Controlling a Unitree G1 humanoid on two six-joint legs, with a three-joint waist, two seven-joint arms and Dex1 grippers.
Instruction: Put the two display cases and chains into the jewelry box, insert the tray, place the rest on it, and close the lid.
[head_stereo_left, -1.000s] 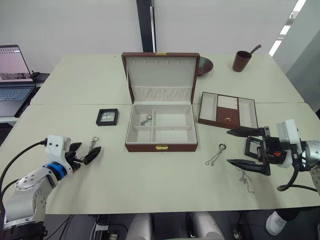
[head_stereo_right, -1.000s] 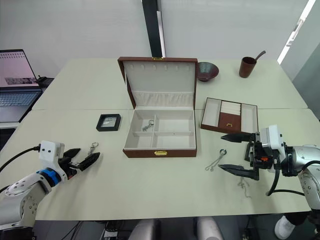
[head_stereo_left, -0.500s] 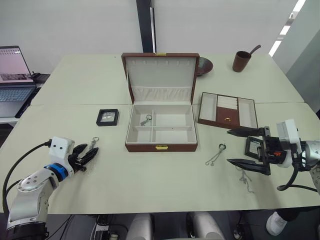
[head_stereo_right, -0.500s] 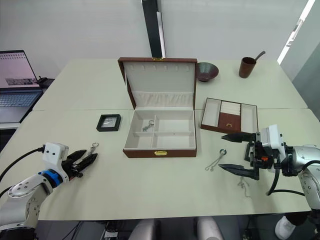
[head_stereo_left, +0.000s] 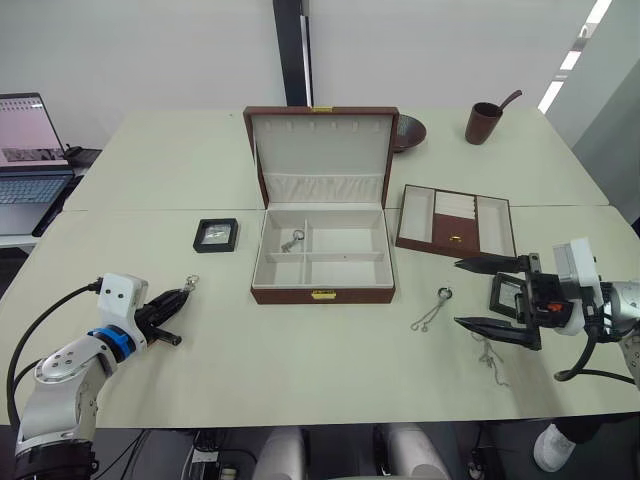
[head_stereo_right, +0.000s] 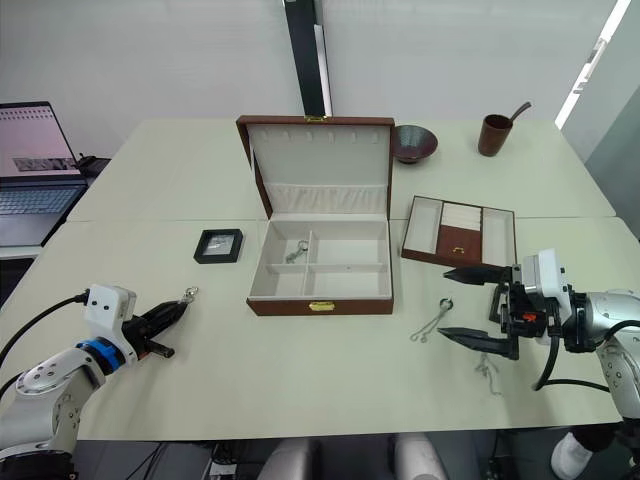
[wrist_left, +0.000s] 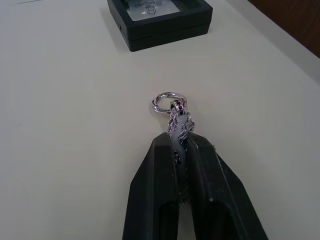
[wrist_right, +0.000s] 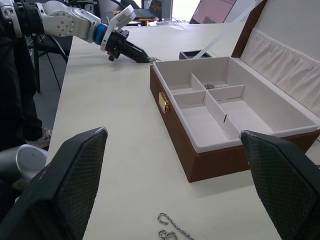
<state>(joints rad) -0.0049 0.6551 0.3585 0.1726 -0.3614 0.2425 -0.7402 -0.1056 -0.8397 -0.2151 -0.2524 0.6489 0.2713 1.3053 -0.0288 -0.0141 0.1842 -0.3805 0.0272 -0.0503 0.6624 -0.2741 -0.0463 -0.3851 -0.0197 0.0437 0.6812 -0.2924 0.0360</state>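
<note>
On the surface (head_stereo_left: 200, 160), the jewelry box (head_stereo_left: 322, 262) sits centre; display case (head_stereo_left: 215, 234) at its 9 o'clock, tray (head_stereo_left: 456, 222) at 3, loose chain (head_stereo_left: 432, 309) at 4.

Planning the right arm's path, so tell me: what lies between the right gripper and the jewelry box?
A chain lies on the table between the right gripper and the jewelry box, seen in the left eye view.

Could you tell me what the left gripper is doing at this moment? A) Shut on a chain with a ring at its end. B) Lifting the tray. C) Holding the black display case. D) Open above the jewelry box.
A: in the left wrist view the left gripper is shut on the chain, whose ring pokes out past the fingertips.
</note>
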